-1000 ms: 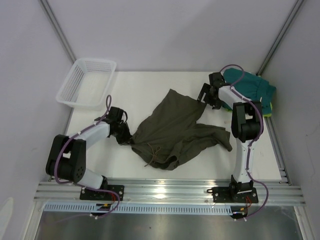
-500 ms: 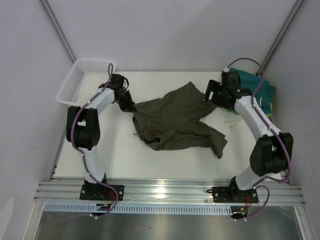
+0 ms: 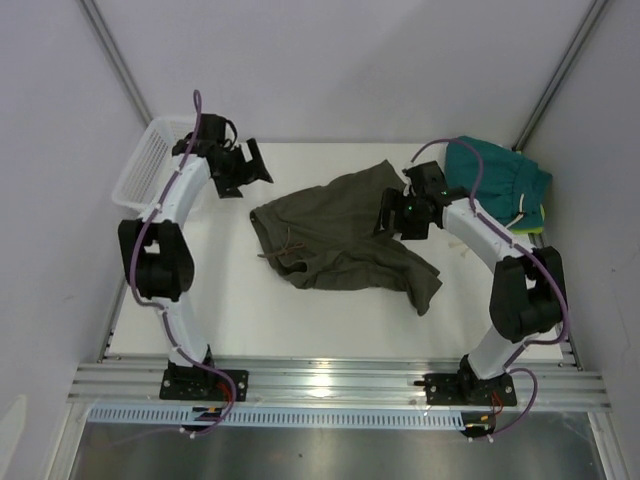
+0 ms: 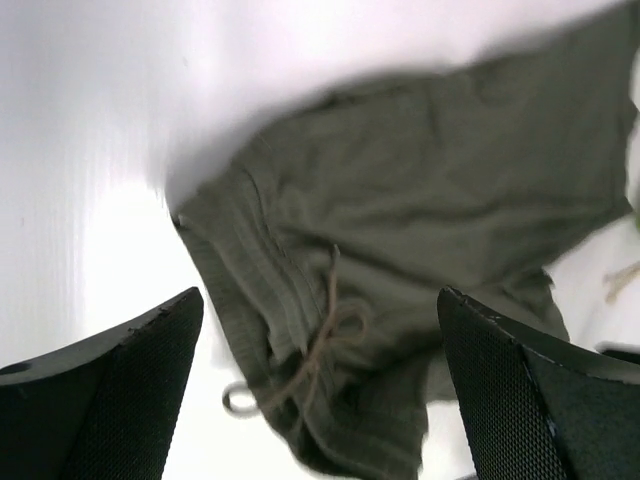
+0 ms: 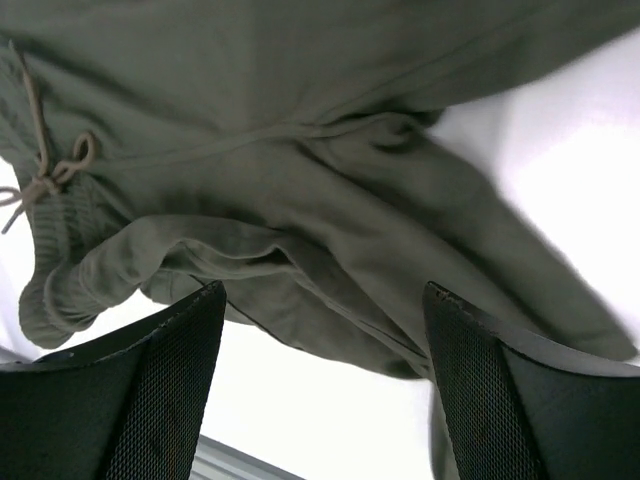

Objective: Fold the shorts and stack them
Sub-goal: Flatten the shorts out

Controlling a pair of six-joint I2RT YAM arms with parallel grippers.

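Observation:
The olive-green shorts [image 3: 340,235] lie rumpled mid-table, with the waistband and its tied drawstring [image 4: 325,340] at their left. My left gripper [image 3: 254,174] hangs open just behind and left of the waistband corner, holding nothing; in the left wrist view the shorts [image 4: 420,200] lie beyond its spread fingers [image 4: 140,360]. My right gripper [image 3: 396,214] is open above the right side of the shorts, and the cloth [image 5: 300,150] lies below its fingers [image 5: 160,370]. The folded teal shorts [image 3: 500,178] sit at the back right.
A white plastic basket [image 3: 140,170] stands at the back left, beside the left arm. Something yellow-green [image 3: 535,218] shows under the teal pair. A pale cord [image 3: 461,246] lies on the table near the right arm. The metal rail [image 3: 340,380] runs along the near edge.
The left gripper has let go of the waistband corner and opened, rising toward the back. The shorts have settled more to the left. The right gripper has moved forward and left over them.

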